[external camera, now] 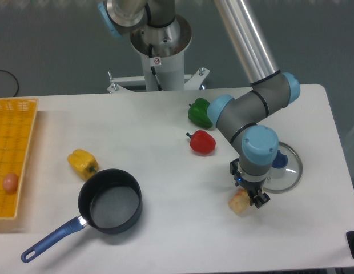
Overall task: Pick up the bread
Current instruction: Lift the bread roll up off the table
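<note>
Robotics lab bench, toy kitchen setup.
Arm base [160, 40] bolted behind white table [165, 240]; plastic peppers [202, 142], saucepan [110, 201], yellow crate [11, 148], grey floor.

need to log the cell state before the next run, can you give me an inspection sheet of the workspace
surface: white table, no spills seen
job's things: bread on the table near the front right, right at the gripper
clutter: yellow bell pepper, red bell pepper, green bell pepper, dark saucepan with blue handle, glass lid with blue knob, yellow crate at the left edge holding a small pinkish item
grippers: gripper down at the bread; whether the fingers are closed on it cannot be told
cables: black cable beyond the table's far left corner
surroundings: robot base behind the table, grey floor
</note>
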Robot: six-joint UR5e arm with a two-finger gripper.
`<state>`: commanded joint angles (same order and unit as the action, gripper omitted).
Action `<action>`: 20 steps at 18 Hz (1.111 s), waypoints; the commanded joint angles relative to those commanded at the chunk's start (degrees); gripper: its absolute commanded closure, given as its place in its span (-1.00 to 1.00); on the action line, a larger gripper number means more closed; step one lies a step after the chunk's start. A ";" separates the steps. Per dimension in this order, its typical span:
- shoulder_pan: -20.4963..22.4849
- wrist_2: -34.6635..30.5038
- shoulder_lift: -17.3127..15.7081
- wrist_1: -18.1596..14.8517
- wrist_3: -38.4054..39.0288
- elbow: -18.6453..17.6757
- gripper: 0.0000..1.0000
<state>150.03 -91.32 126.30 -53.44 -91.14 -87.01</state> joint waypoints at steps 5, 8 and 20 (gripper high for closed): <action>0.00 0.00 -1.23 -0.09 0.00 0.26 0.01; 0.09 0.00 -3.24 -0.52 -0.61 0.27 0.04; 0.79 -0.09 -8.79 -5.80 -11.34 0.53 0.05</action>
<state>150.82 -91.41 117.51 -59.24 -102.48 -86.49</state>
